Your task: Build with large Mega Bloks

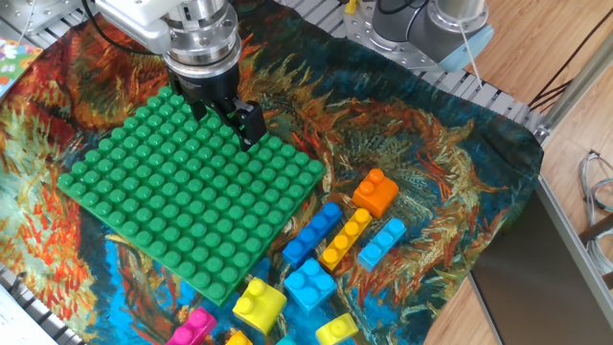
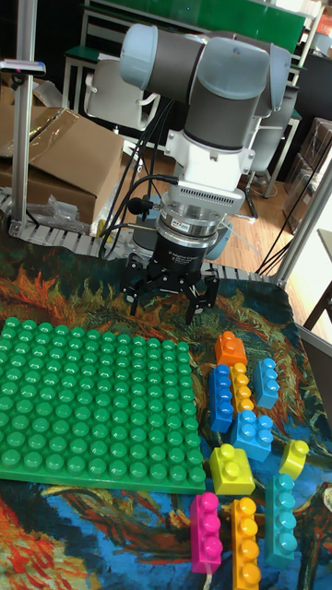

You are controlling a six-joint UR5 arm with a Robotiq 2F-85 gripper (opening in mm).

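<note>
My gripper (image 1: 226, 117) (image 2: 168, 297) hangs open and empty over the far edge of the green studded plate (image 1: 172, 206) (image 2: 83, 415). No brick is on the plate. The Mega Bloks lie loose to the plate's right and front. They include an orange square (image 1: 375, 192) (image 2: 230, 349), a long blue (image 1: 311, 233) (image 2: 219, 396), a long yellow-orange (image 1: 347, 238), a light blue (image 1: 381, 242) (image 2: 266, 381), a blue square (image 1: 309, 284), a yellow square (image 1: 260, 303) (image 2: 231, 468) and a pink one (image 1: 192, 328) (image 2: 206, 531).
A colourful patterned cloth (image 1: 421, 163) covers the table. My own base (image 1: 431, 24) stands at the back right. Cables (image 1: 599, 192) lie past the table's right edge. A cardboard box (image 2: 65, 157) and chairs sit behind the table.
</note>
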